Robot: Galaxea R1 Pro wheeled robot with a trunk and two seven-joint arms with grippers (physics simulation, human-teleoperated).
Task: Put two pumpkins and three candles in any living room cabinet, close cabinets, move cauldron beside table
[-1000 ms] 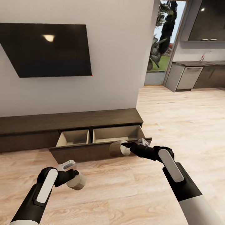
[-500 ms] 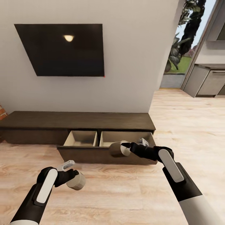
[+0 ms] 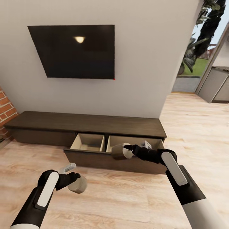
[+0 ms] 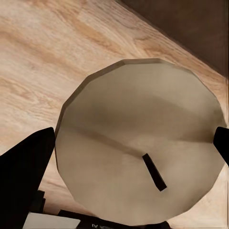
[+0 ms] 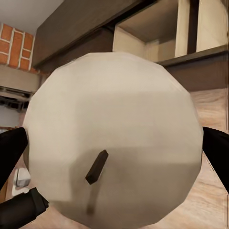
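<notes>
An off-white wall (image 3: 140,63) takes up the head view from 9 to 1 o'clock, with a black TV (image 3: 76,52) mounted on it at 11 o'clock. Light wood-plank floor (image 3: 127,197) spreads below. A red-brick fireplace edge (image 3: 6,111) shows at 9 o'clock, and a doorway with greenery (image 3: 198,47) and grey kitchen units (image 3: 214,86) sits at 2 o'clock.

Against the wall stands the long dark-brown cabinet (image 3: 86,122), just below centre. Its wide drawer (image 3: 111,159) is pulled out, showing two pale beige compartments.

The right gripper (image 3: 128,151) is clenched on a candle (image 3: 120,151), held just in front of the open drawer's front, at the lower left of the right compartment. In the right wrist view that candle's (image 5: 112,138) wick end blocks most of the cabinet behind.

The left gripper (image 3: 73,178) grasps a second candle (image 3: 79,185) over bare floor at 7 o'clock, well short of the drawer; its end face (image 4: 140,143) covers the floor in the left wrist view.
</notes>
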